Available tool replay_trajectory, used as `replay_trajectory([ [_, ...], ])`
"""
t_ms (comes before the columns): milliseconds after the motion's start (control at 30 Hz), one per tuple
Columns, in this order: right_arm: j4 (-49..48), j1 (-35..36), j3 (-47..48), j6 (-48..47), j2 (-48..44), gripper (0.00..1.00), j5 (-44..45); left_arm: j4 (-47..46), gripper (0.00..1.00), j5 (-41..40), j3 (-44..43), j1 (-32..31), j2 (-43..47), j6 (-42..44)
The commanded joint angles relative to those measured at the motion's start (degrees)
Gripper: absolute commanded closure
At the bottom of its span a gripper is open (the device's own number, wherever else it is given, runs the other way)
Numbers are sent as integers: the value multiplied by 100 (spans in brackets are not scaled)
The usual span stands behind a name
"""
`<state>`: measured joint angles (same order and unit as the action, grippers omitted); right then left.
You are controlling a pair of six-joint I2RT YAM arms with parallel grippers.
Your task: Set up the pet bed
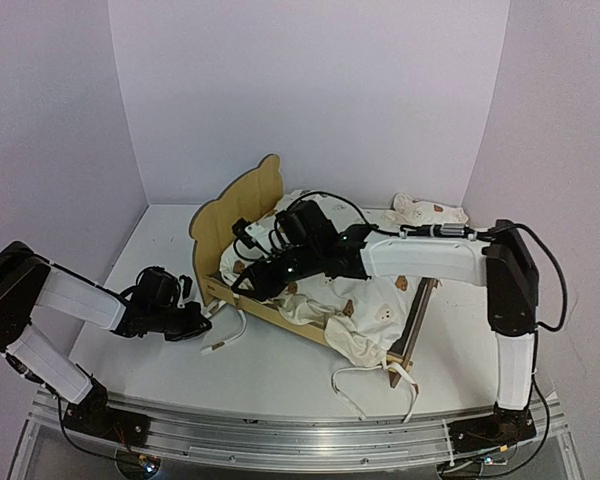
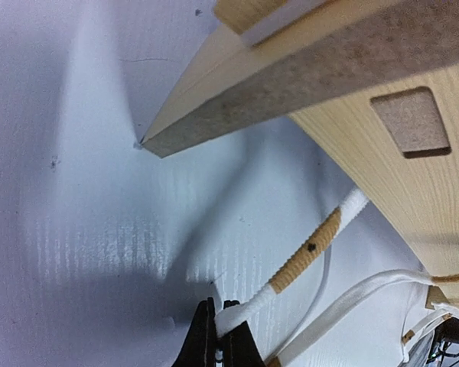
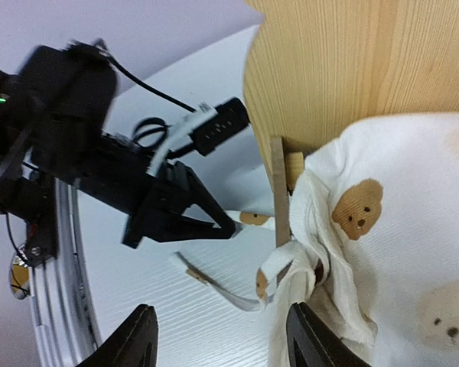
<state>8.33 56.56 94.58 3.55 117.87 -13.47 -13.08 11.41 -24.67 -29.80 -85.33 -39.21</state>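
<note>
Light plywood pet bed (image 1: 235, 205) with bear-ear headboard | cream bear-print cushion (image 1: 372, 300) draped over it | left gripper (image 2: 218, 315) pinching white, tan-banded tie string (image 2: 310, 252) | right gripper (image 3: 222, 344) spread beside cushion corner

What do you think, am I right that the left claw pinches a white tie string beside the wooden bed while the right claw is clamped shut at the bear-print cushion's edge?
Not quite: the right gripper stands open at the edge of the cushion, as the right wrist view shows. The left gripper does pinch the tie string beside the pet bed.
</note>
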Motion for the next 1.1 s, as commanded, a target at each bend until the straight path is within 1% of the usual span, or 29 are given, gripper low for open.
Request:
replay_trajectory([
  [0,511,32,-181,288,-915,40,-164,1822,100,-88,-362,128,279,275],
  [133,1300,0,-225,504,-1249,40,690,2671,100,-21,-769,275,563,545],
  [167,1720,-24,-185,614,-1280,39,1034,2843,100,17,-862,292,641,616],
  [233,2740,-33,-7,879,-1305,31,1796,3104,100,80,-985,299,831,741],
  [267,3268,-40,91,1049,-1336,30,2189,3197,100,86,-999,300,956,753],
  [333,4264,-119,188,1617,-1549,30,2891,3307,100,-19,-916,308,1212,737],
  [400,5257,-444,190,2533,-1831,31,3249,3366,100,-101,-815,315,1372,705],
  [433,5591,-652,122,2907,-1981,32,3368,3383,100,-144,-777,316,1415,714],
  [467,5729,-865,-51,3117,-2145,32,3441,3372,100,-175,-744,321,1442,756],
  [600,5778,-1639,-732,3234,-2520,35,3487,3243,100,-60,-513,396,1477,1090],
  [700,5741,-2159,-1073,3126,-2702,41,3491,3342,100,145,-417,455,1641,1142],
  [767,5658,-2510,-1245,3079,-2850,45,3345,3503,100,259,-440,457,1709,1109],
  [833,5376,-2731,-1427,2990,-2948,46,3014,3529,100,384,-398,457,1777,1095],
  [900,4993,-2936,-1750,2953,-2940,45,2506,3417,100,476,-373,459,1783,1181],
  [967,4697,-3018,-2063,2924,-2864,46,2234,3310,100,565,-390,457,1767,1312],
  [1000,4621,-3027,-2154,2874,-2827,48,2262,3297,100,616,-399,457,1792,1357],
  [1067,4472,-3029,-2261,2755,-2797,58,2535,3315,100,772,-419,457,1854,1446],
])
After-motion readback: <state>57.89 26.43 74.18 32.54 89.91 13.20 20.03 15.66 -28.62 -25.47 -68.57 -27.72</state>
